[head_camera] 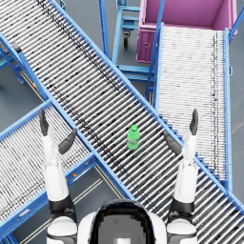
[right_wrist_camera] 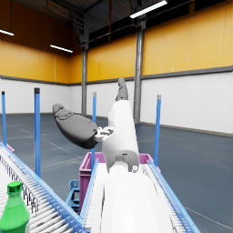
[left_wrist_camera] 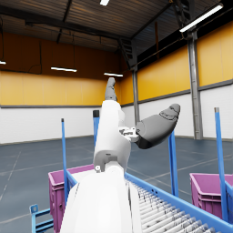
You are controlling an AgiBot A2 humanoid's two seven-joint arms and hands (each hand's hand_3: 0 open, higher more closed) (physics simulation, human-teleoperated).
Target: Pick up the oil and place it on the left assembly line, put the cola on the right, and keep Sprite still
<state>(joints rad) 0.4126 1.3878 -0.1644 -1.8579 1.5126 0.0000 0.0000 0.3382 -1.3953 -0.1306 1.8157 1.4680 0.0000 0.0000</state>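
Observation:
A green Sprite bottle (head_camera: 133,137) stands upright on the middle roller conveyor (head_camera: 95,90), between my two arms. Its cap and shoulder also show in the right wrist view as the Sprite bottle (right_wrist_camera: 13,211). My left hand (head_camera: 53,134) is raised over the left conveyor (head_camera: 21,157), fingers spread, holding nothing. My right hand (head_camera: 185,135) is raised near the gap between the middle and right conveyors, also spread and empty. Each wrist view shows its own hand, left hand (left_wrist_camera: 136,118) and right hand (right_wrist_camera: 93,118), with fingers apart. No oil or cola is in view.
The right conveyor (head_camera: 190,81) runs back to a magenta bin (head_camera: 186,19). Blue frame rails and posts (head_camera: 104,28) edge every line. More magenta bins (left_wrist_camera: 211,189) stand on the grey floor beyond.

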